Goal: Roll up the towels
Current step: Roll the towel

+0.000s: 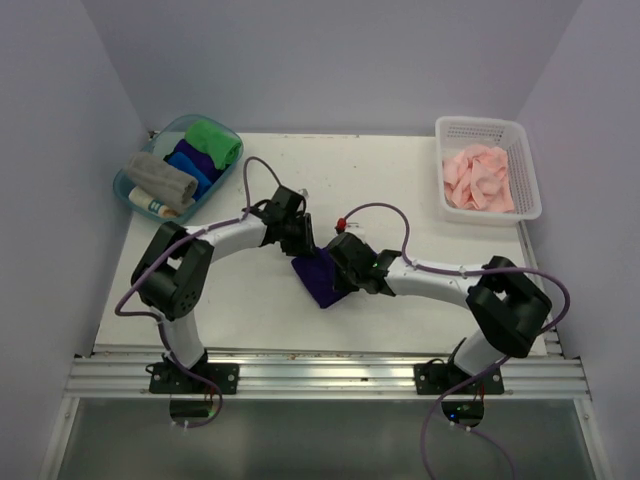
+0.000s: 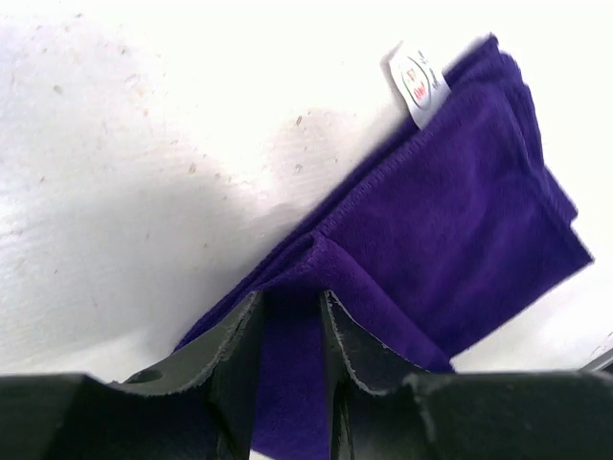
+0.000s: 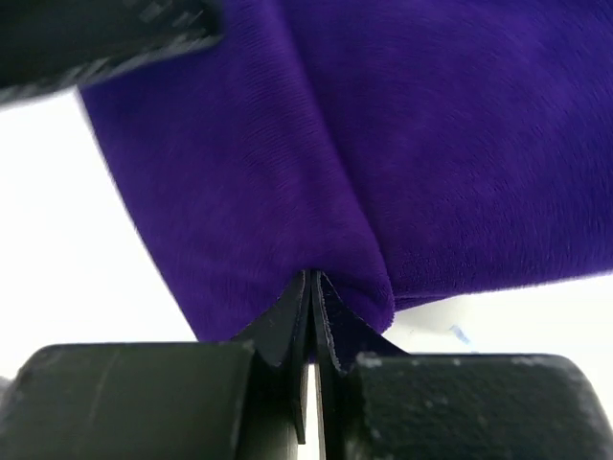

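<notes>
Now, both arms meet over the middle of the tabletop (image 1: pixel 400 190), right on the purple towel (image 1: pixel 318 280). It lies folded and flat on the white surface, between the two wrists. The left pincer (image 2: pixel 289 305) straddles a raised pleat of the cloth, a strip of purple filling the gap between its black fingers. The right pincer (image 3: pixel 313 286) has its fingers pressed almost together, just over the towel, and the cloth lies smooth under the tips. A white label (image 2: pixel 418 84) shows at the towel's far corner in the left wrist view. Far left, a tub (image 1: pixel 226 132) holds a rolled grey towel (image 1: pixel 162 180) beside a blue roll (image 1: pixel 190 163) and a green roll (image 1: pixel 213 140). Far right, a white basket (image 1: pixel 480 123) holds loose pink towels (image 1: pixel 478 178).
</notes>
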Controlling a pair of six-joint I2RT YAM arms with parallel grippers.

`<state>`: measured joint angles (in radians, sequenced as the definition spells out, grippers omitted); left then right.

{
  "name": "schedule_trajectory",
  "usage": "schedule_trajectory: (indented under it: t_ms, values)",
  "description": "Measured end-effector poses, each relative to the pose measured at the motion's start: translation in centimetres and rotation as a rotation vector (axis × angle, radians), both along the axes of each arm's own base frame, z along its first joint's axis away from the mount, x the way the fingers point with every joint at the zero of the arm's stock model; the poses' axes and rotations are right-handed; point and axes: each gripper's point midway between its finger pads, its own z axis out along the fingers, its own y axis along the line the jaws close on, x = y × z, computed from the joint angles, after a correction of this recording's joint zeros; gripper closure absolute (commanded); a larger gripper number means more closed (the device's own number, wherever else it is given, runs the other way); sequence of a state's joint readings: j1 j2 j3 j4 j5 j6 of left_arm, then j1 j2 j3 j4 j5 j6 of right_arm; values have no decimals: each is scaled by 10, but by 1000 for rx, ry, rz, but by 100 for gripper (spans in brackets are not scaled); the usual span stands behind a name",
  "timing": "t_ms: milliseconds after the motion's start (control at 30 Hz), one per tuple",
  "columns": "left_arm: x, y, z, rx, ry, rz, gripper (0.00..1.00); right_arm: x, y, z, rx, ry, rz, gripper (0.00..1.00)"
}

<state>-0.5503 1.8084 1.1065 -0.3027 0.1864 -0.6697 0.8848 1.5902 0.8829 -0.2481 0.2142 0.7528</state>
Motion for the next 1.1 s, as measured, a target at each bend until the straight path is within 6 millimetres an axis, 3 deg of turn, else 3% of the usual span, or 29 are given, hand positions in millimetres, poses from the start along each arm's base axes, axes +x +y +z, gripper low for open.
schedule_trajectory:
  t_ms: [67, 300, 433, 633, 800, 1100]
  values:
    - [4, -3, -1, -1, 0, -6, 67, -6, 3, 3, 5, 1, 9, 92]
    - [4, -3, 4, 7, -11, -30, 60, -9, 0, 31, -28, -58, 60, 55]
    - [2, 4, 21, 21, -42, -37, 55, -16, 10, 44, -69, -133, 169, 45]
    - [6, 19, 51, 29, -106, -17, 50, -29, 34, 49, -180, -235, 352, 43]
    - [9, 33, 50, 54, -95, 10, 48, -33, 58, 52, -253, -304, 455, 43]
    - [9, 44, 45, 72, -75, 38, 48, -32, 52, 8, -401, -271, 512, 45]
